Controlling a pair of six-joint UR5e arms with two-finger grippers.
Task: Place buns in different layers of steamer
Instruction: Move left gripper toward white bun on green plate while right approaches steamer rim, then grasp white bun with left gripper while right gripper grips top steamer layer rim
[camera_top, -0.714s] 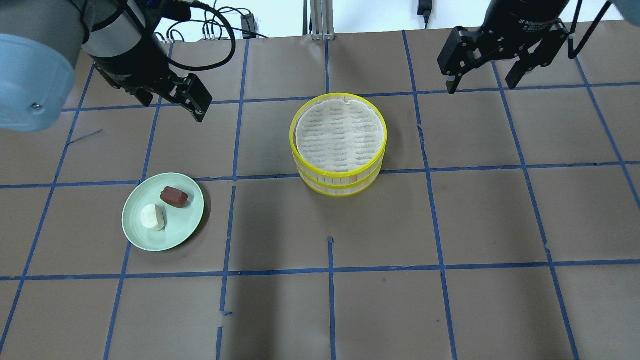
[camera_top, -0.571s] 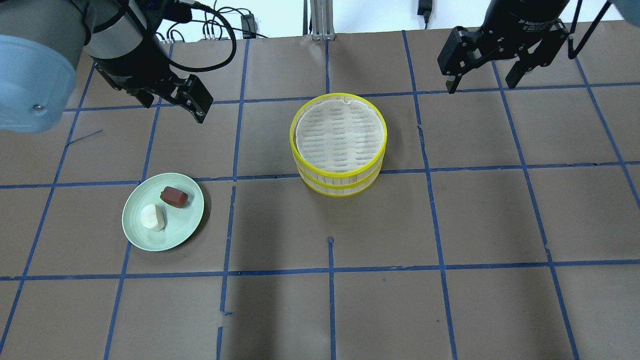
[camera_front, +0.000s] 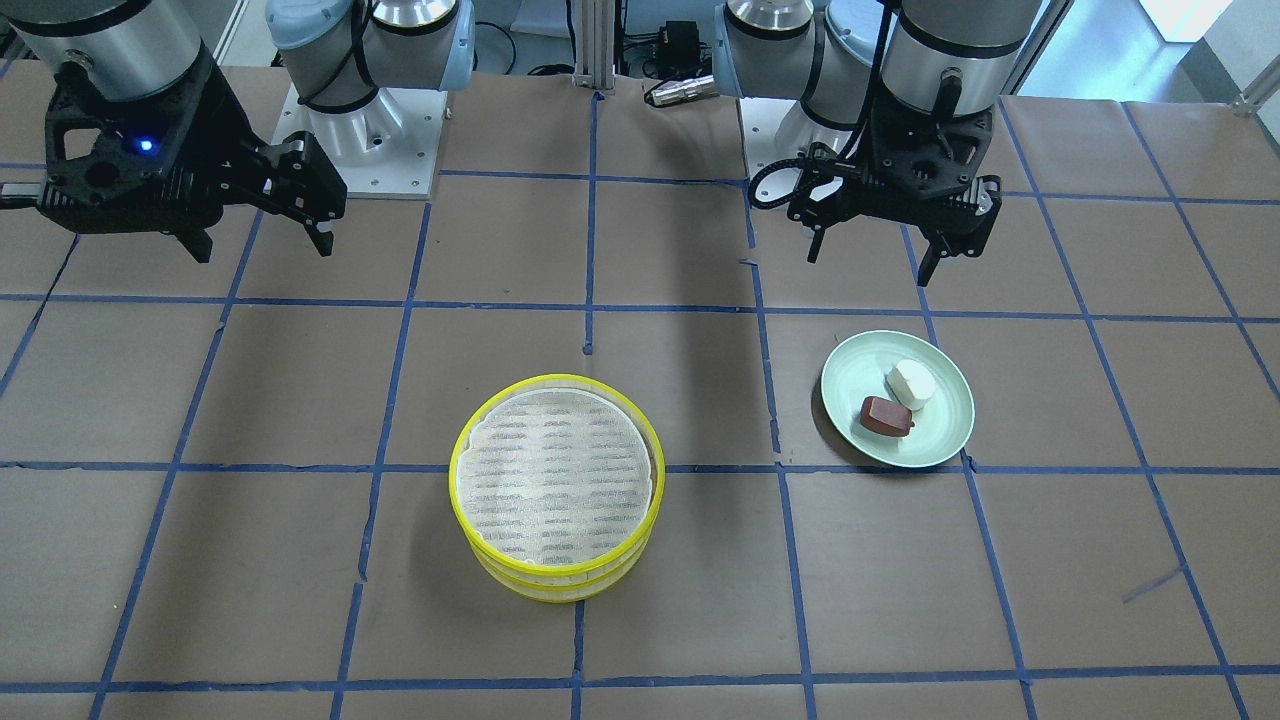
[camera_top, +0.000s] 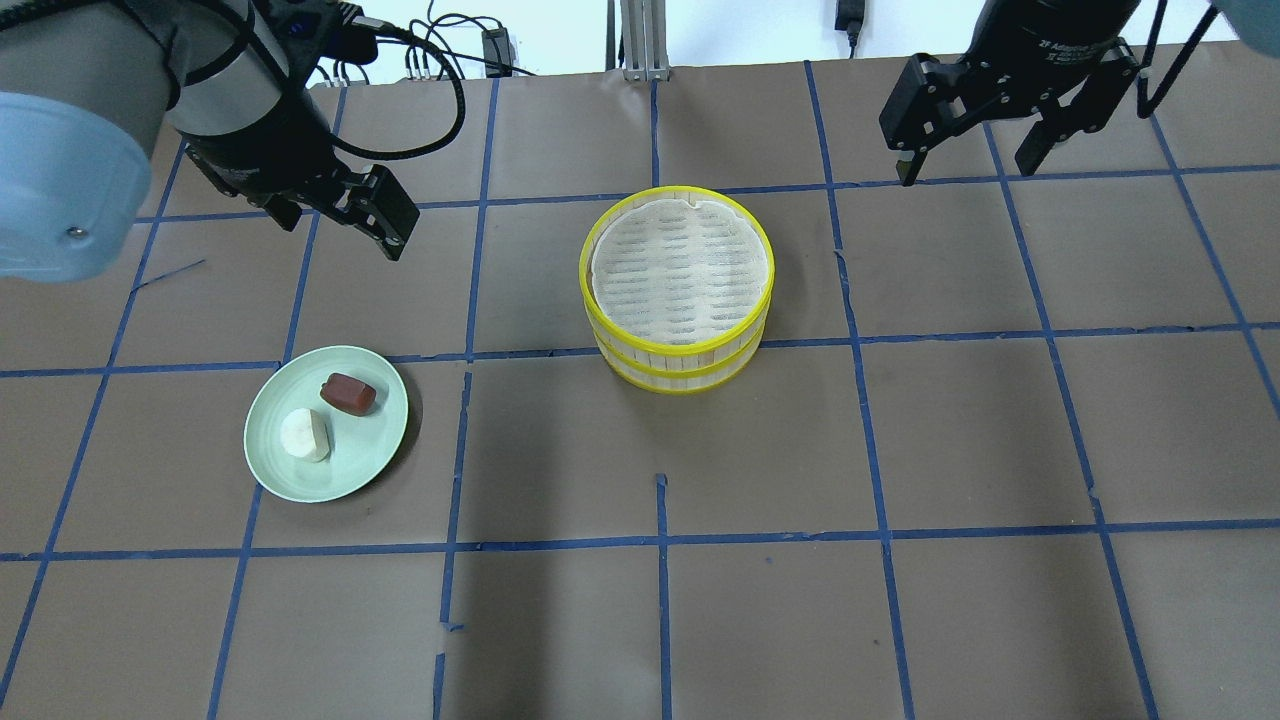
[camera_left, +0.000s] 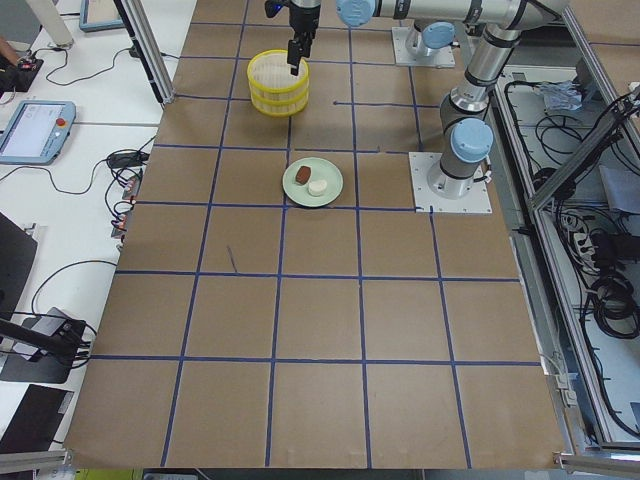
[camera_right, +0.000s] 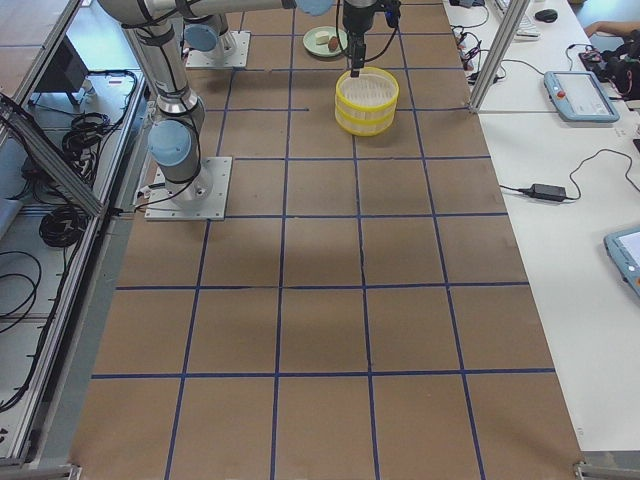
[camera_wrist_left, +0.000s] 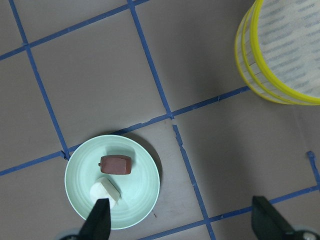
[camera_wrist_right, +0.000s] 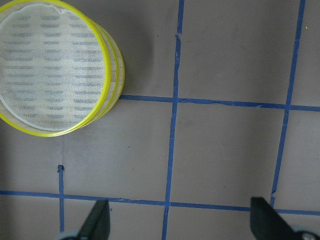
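Observation:
The steamer (camera_top: 680, 365) is two stacked yellow-rimmed trays at the table's middle; its top tray is empty. It also shows in the front view (camera_front: 556, 582) and both wrist views (camera_wrist_left: 248, 70) (camera_wrist_right: 107, 65). The white bun (camera_top: 305, 435) (camera_front: 910, 384) (camera_wrist_left: 106, 190) and the reddish-brown bun (camera_top: 348, 392) (camera_front: 886, 416) (camera_wrist_left: 116, 164) lie side by side on a pale green plate (camera_top: 365, 455). My left gripper (camera_top: 335, 225) (camera_front: 868, 262) hangs open and empty, short of the plate on the robot's side. My right gripper (camera_top: 965, 170) (camera_front: 262, 245) is open and empty, to the steamer's right.
The table (camera_top: 900, 450) is covered in brown paper with a grid of blue tape. The plate (camera_front: 855, 375) sits left of the steamer in the overhead view, a grid square away. Cables and a metal post (camera_top: 635, 40) lie at the robot-side edge.
My left gripper has shifted slightly toward the plate. The right gripper, steamer and buns have not visibly moved.

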